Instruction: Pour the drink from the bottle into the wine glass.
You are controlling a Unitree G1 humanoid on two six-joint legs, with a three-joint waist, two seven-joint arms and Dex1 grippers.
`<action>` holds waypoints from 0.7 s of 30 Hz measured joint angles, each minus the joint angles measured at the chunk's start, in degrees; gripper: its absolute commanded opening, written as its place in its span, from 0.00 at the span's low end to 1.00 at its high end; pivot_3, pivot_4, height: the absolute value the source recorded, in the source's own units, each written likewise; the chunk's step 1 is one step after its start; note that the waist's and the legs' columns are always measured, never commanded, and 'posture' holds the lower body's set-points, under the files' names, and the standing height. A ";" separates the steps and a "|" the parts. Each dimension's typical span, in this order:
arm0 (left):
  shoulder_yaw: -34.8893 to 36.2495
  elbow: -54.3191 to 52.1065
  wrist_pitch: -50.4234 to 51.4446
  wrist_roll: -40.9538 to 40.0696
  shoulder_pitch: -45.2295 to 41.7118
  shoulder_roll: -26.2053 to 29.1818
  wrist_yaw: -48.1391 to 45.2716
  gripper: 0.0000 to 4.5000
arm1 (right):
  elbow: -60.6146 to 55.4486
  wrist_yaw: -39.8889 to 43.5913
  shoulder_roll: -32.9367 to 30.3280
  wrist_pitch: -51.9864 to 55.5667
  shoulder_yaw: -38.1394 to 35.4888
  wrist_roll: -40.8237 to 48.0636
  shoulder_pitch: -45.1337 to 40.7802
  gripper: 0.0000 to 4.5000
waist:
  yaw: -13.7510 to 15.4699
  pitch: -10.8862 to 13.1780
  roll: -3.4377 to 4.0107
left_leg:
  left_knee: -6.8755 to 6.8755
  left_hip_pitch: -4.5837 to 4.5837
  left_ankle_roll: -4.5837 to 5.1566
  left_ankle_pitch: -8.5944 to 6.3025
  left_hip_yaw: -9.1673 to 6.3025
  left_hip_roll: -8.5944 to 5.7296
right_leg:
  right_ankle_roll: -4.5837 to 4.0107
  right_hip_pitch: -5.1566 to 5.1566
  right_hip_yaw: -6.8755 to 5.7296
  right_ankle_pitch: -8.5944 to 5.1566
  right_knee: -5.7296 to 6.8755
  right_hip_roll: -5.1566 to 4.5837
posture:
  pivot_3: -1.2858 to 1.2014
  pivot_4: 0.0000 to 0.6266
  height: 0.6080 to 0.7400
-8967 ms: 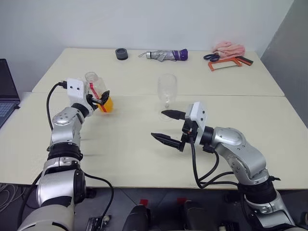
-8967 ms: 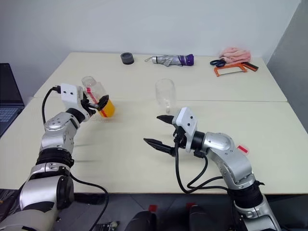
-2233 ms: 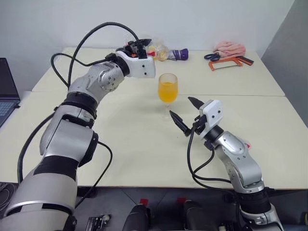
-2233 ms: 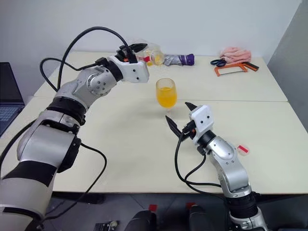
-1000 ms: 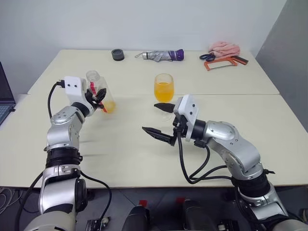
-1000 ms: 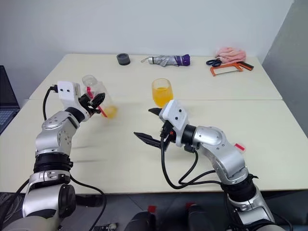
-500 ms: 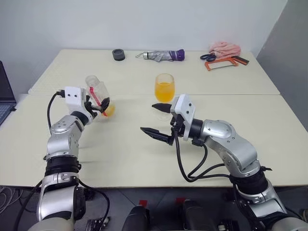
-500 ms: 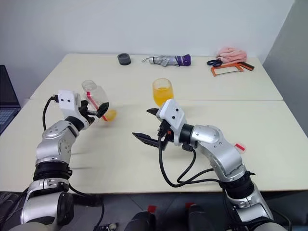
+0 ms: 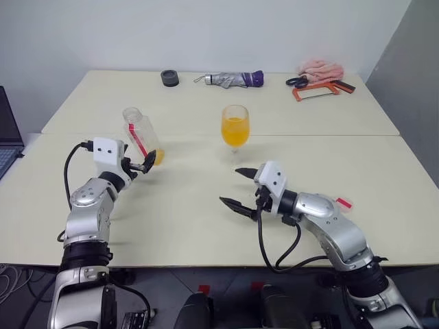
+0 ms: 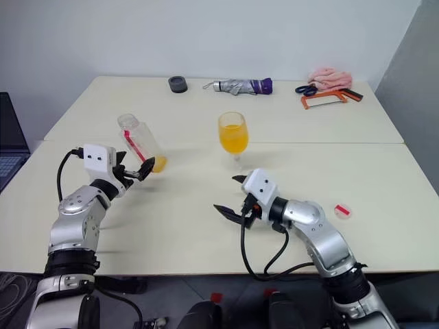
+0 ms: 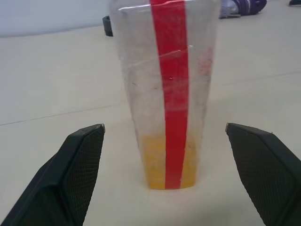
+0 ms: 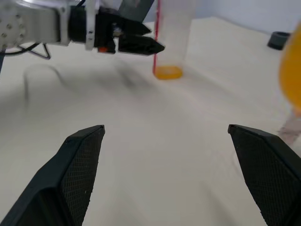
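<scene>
The bottle is clear plastic with a red strip. It stands on its base on the table's left side, with a little orange drink left at the bottom. My left gripper is open just in front of it, its fingers flanking the bottle without touching. The wine glass stands upright at the table's middle, about half full of orange drink. My right gripper hangs open and empty low over the table, in front of the glass.
A small pink-and-white cap lies on the table to the right of my right arm. Along the far edge lie a black round object, a folded umbrella, scissors with an orange saw and a pink cloth. A laptop sits at far left.
My left gripper has opened and let go of the bottle, which now stands on the table, and the hand has drawn back and down. My right arm has dropped lower towards the table.
</scene>
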 measured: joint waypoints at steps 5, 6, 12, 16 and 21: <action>0.68 -12.03 1.56 -0.65 8.86 -3.28 3.78 0.98 | 0.85 -5.73 2.27 -8.14 -7.20 -0.94 7.26 1.00 | 0.32 -0.01 -0.01 | -0.03 0.02 0.01 -0.01 0.04 -0.02 | 0.00 0.07 0.02 0.00 -0.10 -0.11 | 0.52 0.24 1.00; 0.79 -14.09 2.14 -1.11 10.55 -3.83 4.08 0.98 | 1.97 -6.94 2.34 -10.26 -8.01 -2.01 8.18 1.00 | 0.35 -0.01 -0.01 | -0.04 0.03 0.01 0.00 0.04 -0.01 | 0.00 0.09 0.02 0.00 -0.10 -0.11 | 0.52 0.24 1.00; 1.01 -24.38 3.25 -2.61 18.37 -8.45 7.19 0.98 | 9.81 -13.96 5.57 -20.92 -11.12 -6.84 11.22 1.00 | 0.44 -0.01 -0.01 | -0.11 0.21 0.01 0.00 0.17 0.02 | 0.00 0.18 0.12 0.00 -0.10 -0.05 | 0.52 0.24 1.00; 0.35 -26.77 1.65 -1.96 22.89 -10.00 7.39 0.98 | 13.50 -16.89 8.05 -22.94 -12.27 -7.03 11.41 1.00 | 0.47 -0.01 -0.01 | -0.12 0.24 0.00 0.00 0.19 0.05 | 0.00 0.20 0.14 0.00 -0.11 0.01 | 0.52 0.24 1.00; -0.12 -26.98 0.52 -2.01 23.30 -11.09 7.15 0.98 | 16.56 -18.09 8.81 -24.14 -12.79 -7.44 10.98 1.00 | 0.91 -0.01 -0.01 | -0.11 0.24 0.01 0.00 0.20 0.03 | 0.01 0.22 0.14 0.00 -0.11 0.03 | 0.52 0.24 1.00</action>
